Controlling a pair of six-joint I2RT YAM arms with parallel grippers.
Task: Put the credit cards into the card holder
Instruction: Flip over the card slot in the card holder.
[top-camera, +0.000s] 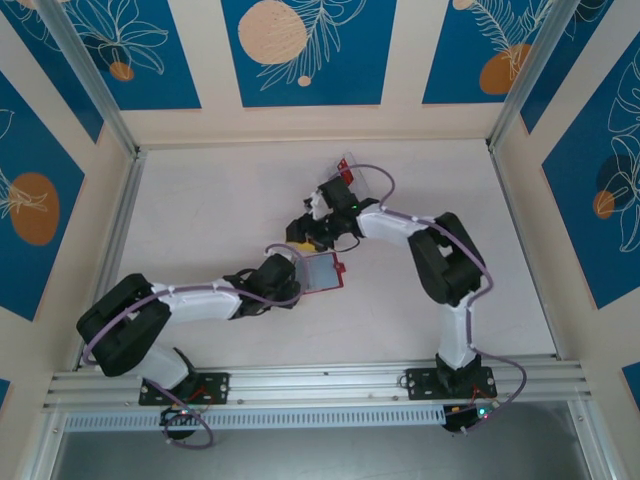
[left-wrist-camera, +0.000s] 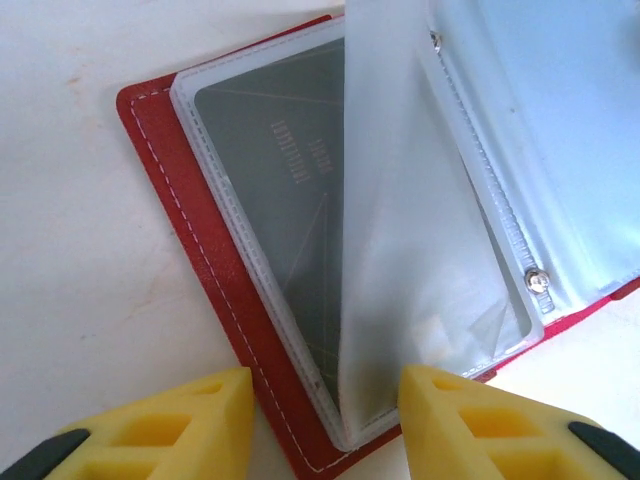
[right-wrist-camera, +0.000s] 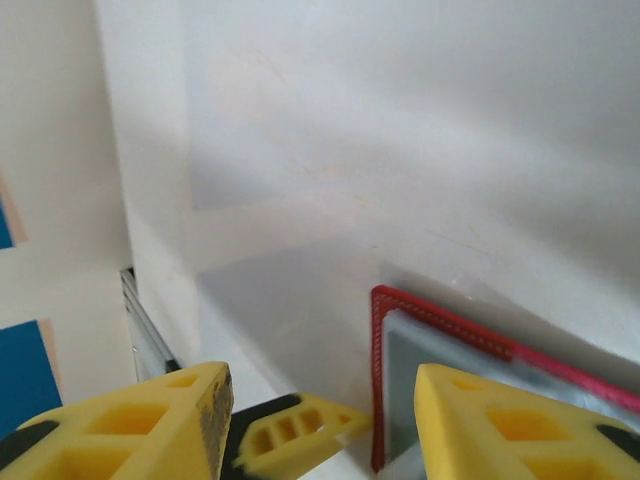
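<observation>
1. Top view: L claw (top-camera: 294, 282) is at the near L side of the open card holder (top-camera: 322, 272), which lies approx. mid-table (top-camera: 430, 325), red edge showing round grey inner pockets. R claw (top-camera: 305, 240) is just past the holder's far side, w/ a bit of yellow finger showing. Can't tell from here how far apart either claw's fingers are. Red cards w/ white marks (top-camera: 345, 171) sit farther back, at the clear tray (top-camera: 374, 182), beyond the R claw.

2. L wrist view: L claw's yellow fingers are apart, one at bottom L, one at bottom R, w/ the holder's red corner showing btwn them. Can't tell if the R-hand finger touches the sleeve edge. Holder is open; a clear sleeve (left-wrist-camera: 385, 230) stands partly lifted over a dark panel w/ faint print (left-wrist-camera: 270, 170); can't tell if that's a card. Metal studs sit along the fold, w/ more clear/bluish sleeves on the far side.

3. R wrist view: R claw's fingers are apart too, nothing gripped btwn the tips. Holder's red corner + grey pocket show low in the pic, partly hidden behind the R-hand finger. One yellow finger of the L claw pokes in btwn the R claw's fingers in this view, near the holder's edge; contact unclear.
</observation>
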